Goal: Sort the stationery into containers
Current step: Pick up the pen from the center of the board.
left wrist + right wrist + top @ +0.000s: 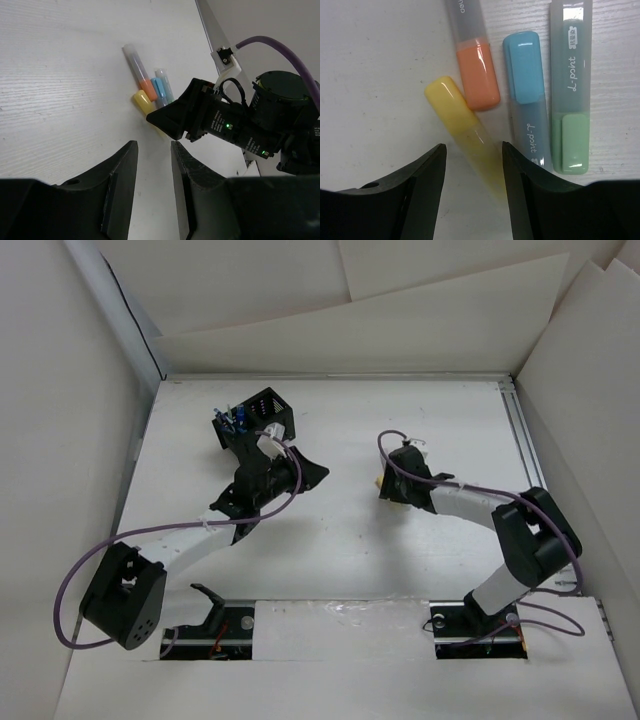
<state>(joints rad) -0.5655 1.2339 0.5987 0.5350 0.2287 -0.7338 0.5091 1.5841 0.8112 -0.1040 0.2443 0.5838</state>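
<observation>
Highlighters lie side by side on the desk (420, 410), four of them, right of centre in the top view and mostly hidden there under the right arm's wrist. The right wrist view shows them plainly. The orange one (477, 75) is at upper centre, its cap at the lower end and its grey body running off the top edge. The blue one (522, 65) is just right of it, cap uppermost. The green one (572, 140) is furthest right, cap at the lower end, with "L-point" printed on its body. The yellow one (455, 110) lies tilted: its cap rests against the lower left of the orange cap, and its body slants toward the lower right.

The right claw (472, 150) hangs over the yellow one with its fingers moderately apart, one on each side of the yellow body. Bare desk shows between the left finger and the body, so nothing is gripped.

The left claw (152, 165) is set narrow, a slim gap between its fingers with only desk showing through it. From its wrist view the highlighters lie above it, partly covered by the right arm's wrist.

The mesh organizer (262, 408) stands at the upper left of centre in the top view, apart from the highlighters. Blue-topped pens (238, 418) stand upright in its left side. The left arm's wrist sits just below it.
</observation>
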